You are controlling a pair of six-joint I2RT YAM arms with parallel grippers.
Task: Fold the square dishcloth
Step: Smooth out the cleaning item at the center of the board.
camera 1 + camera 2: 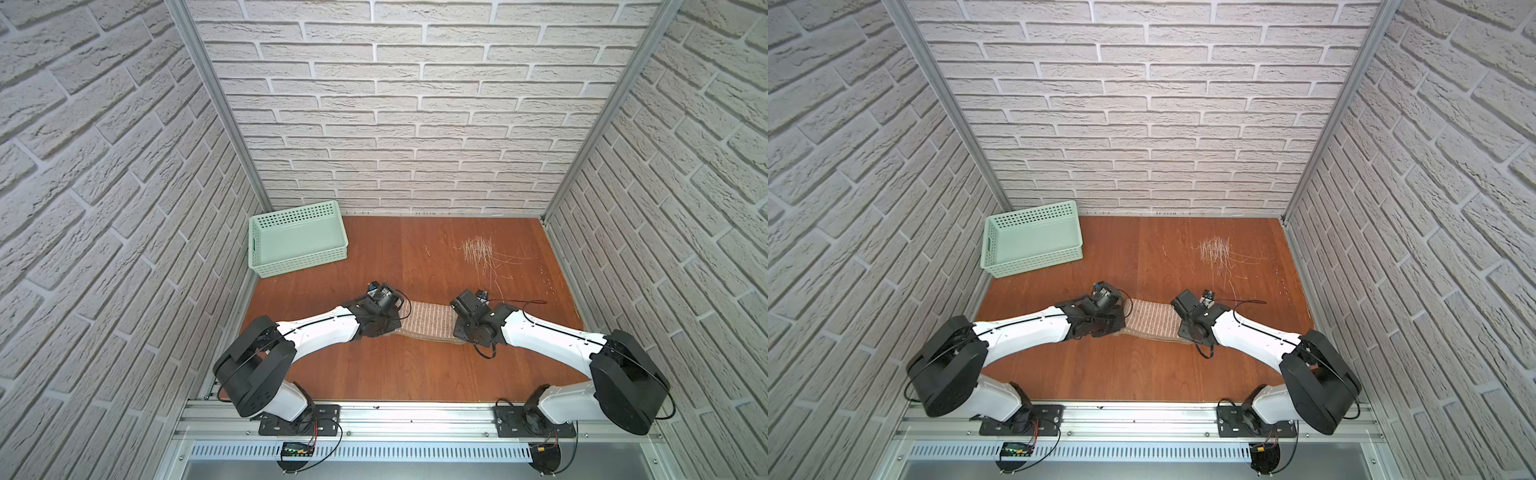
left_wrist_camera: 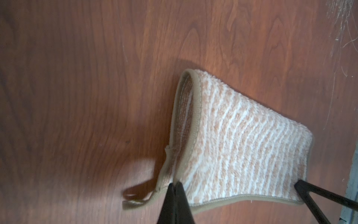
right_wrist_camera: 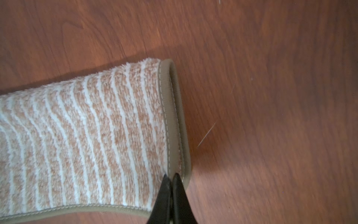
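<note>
Wrist views: left end effector (image 2: pixel 175 183), right end effector (image 3: pixel 171 176), both tight on square dishcloth (image 3: pixel 77 135)

Square dishcloth (image 3: pixel 77 135) partly out of view

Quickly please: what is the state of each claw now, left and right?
Left claw: closed, holding a corner of the square dishcloth.
Right claw: closed, holding another corner of the same cloth.
</note>
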